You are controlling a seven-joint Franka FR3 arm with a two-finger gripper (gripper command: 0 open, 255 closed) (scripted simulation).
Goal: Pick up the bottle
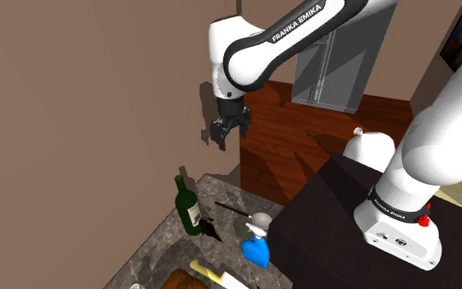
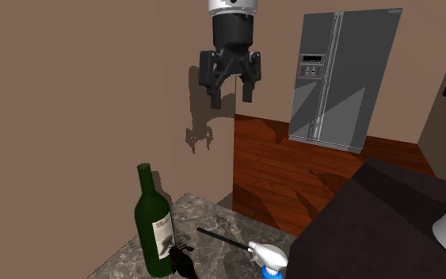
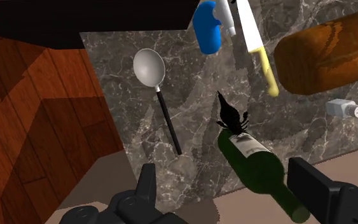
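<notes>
**Open gripper hanging high over an upright green bottle**

I am watching the black gripper (image 1: 228,131) hanging well above the counter (image 1: 159,246). Its two fingers are standing apart and clasping nothing.

The bottle (image 1: 189,209) is standing upright on the counter near the brown wall, well below the gripper. It is dark green and glossy, with a pale label and a long narrow neck. The second exterior view is giving the plainest look at it: the bottle (image 2: 154,230) is rising from the speckled grey stone top (image 2: 213,218), and the gripper (image 2: 230,83) is throwing its shadow on the wall.

The wrist view is looking down past the gripper (image 3: 225,172). There the bottle (image 3: 257,168) is lying between the spread fingers, and they are not touching it.

That view is laying out the counter's other things. A grey ladle (image 3: 149,67) with a round bowl and a thin black handle is lying flat. A knife (image 3: 250,28) with a white blade and a yellow handle is lying beside a rounded brown loaf (image 3: 327,54). A small white shaker (image 3: 346,109) is standing upright. A blue spray bottle (image 3: 207,28) is sitting by the dark stand. A small black spiky figure (image 3: 233,118) is sitting just beside the bottle's base.

The exterior views are taking in the room beyond: a tall grey fridge (image 2: 340,79) standing on a reddish plank floor (image 2: 268,150).
</notes>
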